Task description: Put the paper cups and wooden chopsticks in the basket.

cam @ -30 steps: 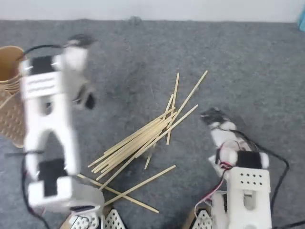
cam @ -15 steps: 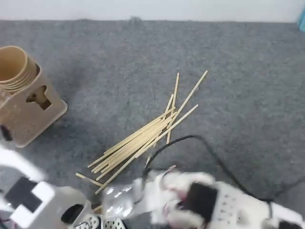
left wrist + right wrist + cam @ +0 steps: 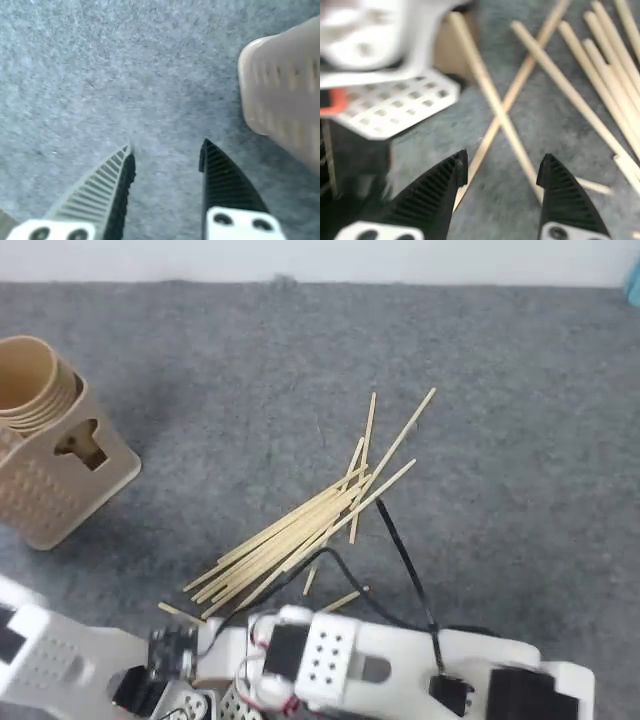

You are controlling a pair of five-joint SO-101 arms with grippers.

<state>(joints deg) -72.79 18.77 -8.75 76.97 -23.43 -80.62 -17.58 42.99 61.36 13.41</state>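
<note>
At the near edge of the grey surface (image 3: 500, 390), my right arm (image 3: 400, 665) lies across from the right toward the middle. My right gripper (image 3: 505, 156) is spread wide and holds nothing. It hangs low over two crossed chopsticks (image 3: 502, 112), which lie flat on the surface beside a white perforated plate (image 3: 395, 102). A black cable (image 3: 400, 560) loops out from that arm, and its far end reaches the near edge of the main pile.

My left arm (image 3: 50, 665) sits at the near left corner. My left gripper (image 3: 167, 146) is partly open and empty, with bare surface beneath it and a rounded corner of the basket (image 3: 285, 90) close by.

Farther out, in the middle of the surface, the wooden chopsticks (image 3: 290, 535) lie in a loose bundle that fans from near left to far right. None of them is in the basket.

At the far left stands the basket (image 3: 60, 490), well apart from the bundle. The paper cups (image 3: 25, 375) are stacked upright inside it, their rims rising above its wall.
</note>
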